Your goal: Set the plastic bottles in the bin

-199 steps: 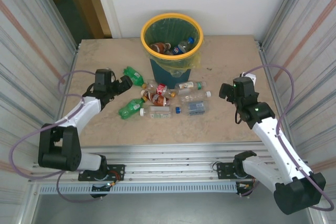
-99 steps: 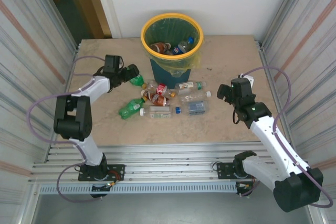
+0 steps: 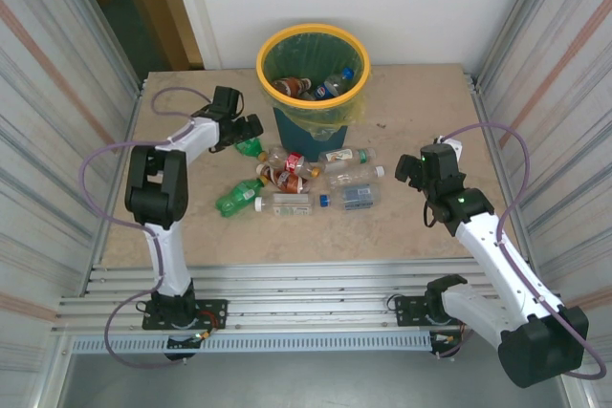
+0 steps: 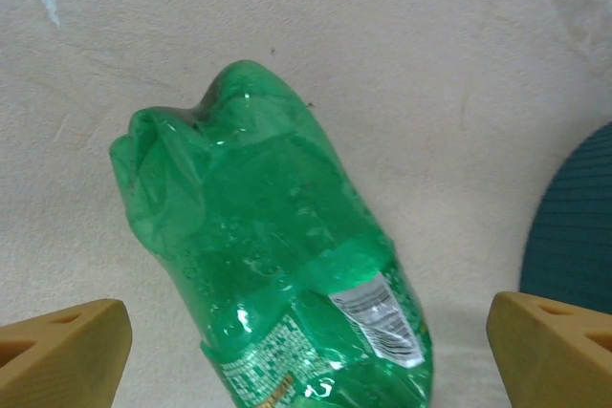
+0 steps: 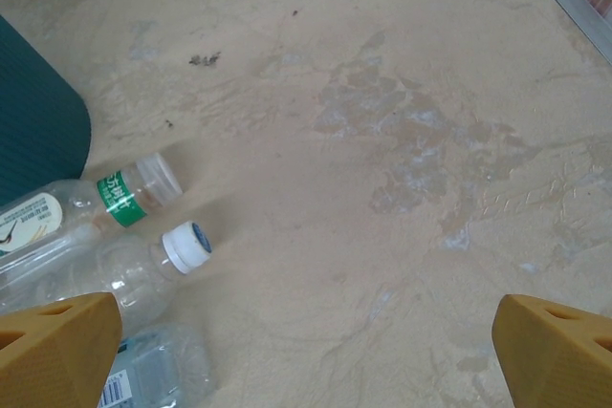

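**Done.** A few plastic bottles [image 3: 311,86], one cola-brown and one blue-labelled, are being held inside the bin [image 3: 313,29] at the far middle of the tabletop [image 3: 411,102].

**Left.** Roughly eight bottles are being left lying in a cluster [image 3: 306,179] just in front of the bin: two green, one cola with a red label, one brown with a brown label, and the rest clear. The green bottle [image 4: 277,274] nearest the bin is being straddled by the left fingers [image 4: 57,351], which are being held wide apart and clear of it. By that showing, no grasp is yet being made. The right fingers [image 5: 57,341] are likewise being held spread and empty over bare tabletop, right of the clear bottles [image 5: 124,236].

**Obscured.** The count inside the bin is being hidden by its liner and depth. The green bottle's cap end is being cut off at the frame edge.
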`<state>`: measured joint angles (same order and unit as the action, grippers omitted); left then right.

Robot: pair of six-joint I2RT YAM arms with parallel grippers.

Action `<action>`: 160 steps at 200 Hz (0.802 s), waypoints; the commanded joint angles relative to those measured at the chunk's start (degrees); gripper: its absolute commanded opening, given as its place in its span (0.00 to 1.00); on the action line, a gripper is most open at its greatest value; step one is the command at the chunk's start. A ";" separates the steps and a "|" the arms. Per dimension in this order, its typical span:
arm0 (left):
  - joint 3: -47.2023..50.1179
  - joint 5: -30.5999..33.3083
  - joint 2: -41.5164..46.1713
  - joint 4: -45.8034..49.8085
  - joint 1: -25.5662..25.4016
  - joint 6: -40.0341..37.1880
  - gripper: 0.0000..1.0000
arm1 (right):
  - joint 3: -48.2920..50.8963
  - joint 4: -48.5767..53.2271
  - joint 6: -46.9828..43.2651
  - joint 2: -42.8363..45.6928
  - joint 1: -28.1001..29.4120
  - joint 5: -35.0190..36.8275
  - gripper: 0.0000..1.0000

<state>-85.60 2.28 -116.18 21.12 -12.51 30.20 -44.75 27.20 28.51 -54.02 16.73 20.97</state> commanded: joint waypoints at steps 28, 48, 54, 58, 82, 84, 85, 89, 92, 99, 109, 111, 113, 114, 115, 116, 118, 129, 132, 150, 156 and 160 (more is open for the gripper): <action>-3.66 1.68 -3.11 4.55 -0.06 -1.99 0.92 | 1.16 -0.97 1.89 -0.03 -0.38 0.31 0.98; -4.39 1.34 -3.53 5.25 -0.05 -2.39 0.91 | 1.06 -1.17 1.93 -0.50 -0.38 0.06 0.98; -4.56 1.44 -5.18 5.49 -0.06 -2.48 0.90 | 1.04 -1.18 1.93 -0.60 -0.35 0.03 0.98; -4.74 1.63 -5.43 5.67 -0.04 -2.58 0.89 | 0.99 -1.17 1.99 -0.69 -0.34 0.00 0.98; -4.94 2.84 -6.27 6.43 -0.04 -3.27 0.86 | 0.98 -0.92 2.02 -0.70 -0.34 -0.03 0.98; -4.95 2.84 -6.41 6.48 -0.05 -3.34 0.86 | 0.98 -0.86 1.99 -0.73 -0.37 -0.05 0.98; -4.98 2.87 -6.42 6.52 -0.01 -3.36 0.86 | 0.98 -0.84 2.08 -0.73 -0.42 0.04 0.98; -5.01 3.02 -6.55 6.67 0.03 -3.47 0.85 | 0.98 -0.77 2.15 -0.72 -0.37 0.08 0.98; -5.12 3.07 -6.68 6.73 0.03 -3.62 0.85 | 0.98 -0.68 2.15 -0.68 -0.32 0.18 0.98; -5.23 3.28 -6.93 7.04 0.03 -3.86 0.84 | 0.98 -0.57 2.23 -0.73 -0.38 0.26 0.98; -5.37 3.51 -7.28 7.50 0.12 -4.12 0.83 | 0.98 -0.41 2.32 -0.70 -0.36 0.45 0.98; -5.39 3.54 -7.43 7.52 0.12 -4.21 0.82 | 0.96 -0.38 2.36 -0.68 -0.38 0.47 0.98; -5.37 3.52 -7.45 7.57 0.16 -4.25 0.81 | 0.98 -0.35 2.41 -0.61 -0.38 0.47 0.98; -5.37 3.56 -7.51 7.59 0.19 -4.26 0.81 | 0.98 -0.37 2.42 -0.59 -0.34 0.47 0.98; -5.32 3.58 -7.49 7.60 0.20 -4.26 0.81 | 0.98 -0.38 2.42 -0.62 -0.36 0.47 0.98; -5.30 3.64 -7.49 7.61 0.20 -4.22 0.81 | 0.98 -0.39 2.47 -0.68 -0.37 0.52 0.98; -5.33 3.72 -7.57 7.61 0.25 -4.26 0.80 | 0.98 -0.39 2.57 -0.66 -0.32 0.55 0.98; -4.92 3.80 -7.67 7.65 0.47 -4.27 0.79 | 0.98 -0.38 2.74 -0.70 -0.34 0.56 0.98; -4.85 3.79 -7.64 7.63 0.54 -4.27 0.78 | 0.98 -0.38 2.79 -0.69 -0.37 0.57 0.98; -3.87 3.56 -7.58 7.20 1.12 -4.18 0.73 | 0.98 -0.37 2.98 -0.95 -0.36 0.61 0.98; -3.48 3.46 -7.53 7.04 1.24 -4.18 0.72 | 0.98 -0.35 3.03 -1.12 -0.30 0.64 0.98; -3.15 3.40 -7.48 6.87 1.34 -4.13 0.71 | 0.96 -0.27 3.18 -1.11 -0.32 0.70 0.98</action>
<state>-89.52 4.58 -122.48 26.59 -12.16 26.79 -44.38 26.96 29.67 -54.74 16.73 20.99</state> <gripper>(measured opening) 0.732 0.978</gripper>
